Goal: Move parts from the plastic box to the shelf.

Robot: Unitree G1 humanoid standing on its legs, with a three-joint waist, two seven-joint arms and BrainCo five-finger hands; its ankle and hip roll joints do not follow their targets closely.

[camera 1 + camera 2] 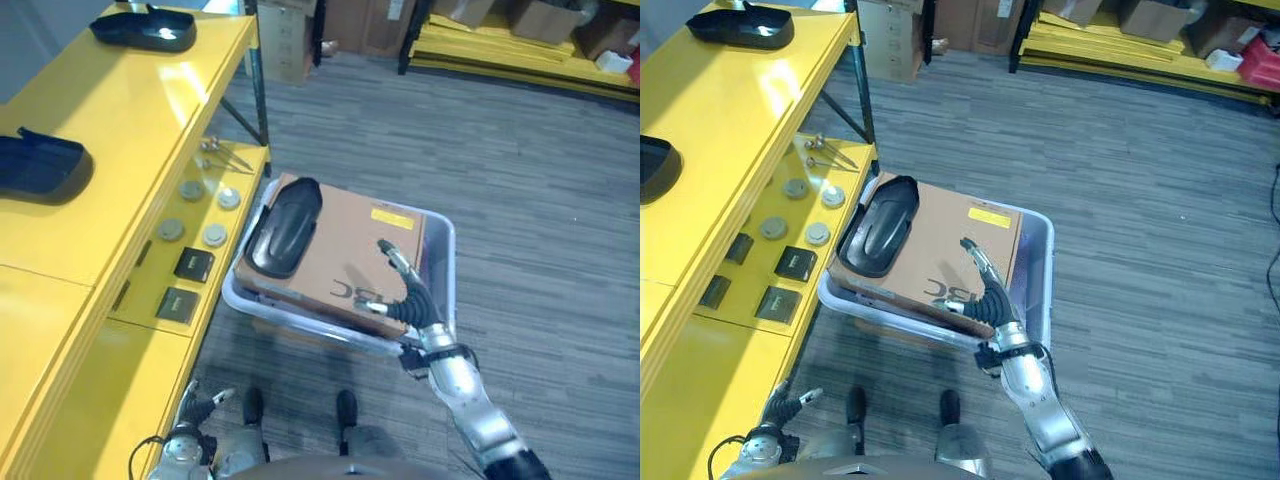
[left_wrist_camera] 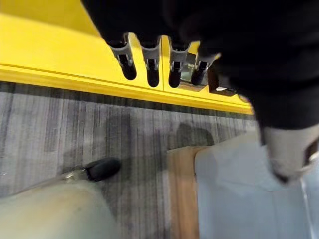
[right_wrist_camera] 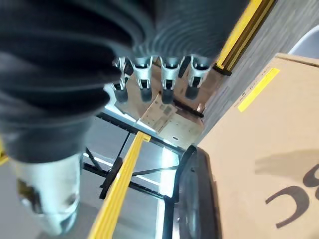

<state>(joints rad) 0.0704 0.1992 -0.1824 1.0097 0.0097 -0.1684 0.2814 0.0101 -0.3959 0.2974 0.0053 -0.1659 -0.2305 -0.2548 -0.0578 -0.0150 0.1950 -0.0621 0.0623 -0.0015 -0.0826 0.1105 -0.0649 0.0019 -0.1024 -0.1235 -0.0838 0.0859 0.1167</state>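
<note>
A clear plastic box (image 1: 446, 262) stands on a cardboard box beside the yellow shelf (image 1: 120, 130). It holds a brown cardboard carton (image 1: 360, 250), and a black moulded part (image 1: 285, 228) lies on the carton's left end. My right hand (image 1: 408, 295) hovers over the carton's near right corner, open, fingers (image 3: 164, 74) straight and holding nothing. The black part (image 3: 197, 199) lies past them. Two more black parts (image 1: 145, 28) (image 1: 40, 165) rest on the shelf top. My left hand (image 1: 195, 410) hangs low by the shelf's foot, open, fingers (image 2: 149, 64) extended.
The lower shelf board carries several metal discs (image 1: 192, 189), four black square boxes (image 1: 193, 263) and some screws (image 1: 222, 152). Cardboard boxes (image 1: 290, 35) and more yellow racking (image 1: 520, 45) stand at the far side. Grey carpet lies open to the right of the box.
</note>
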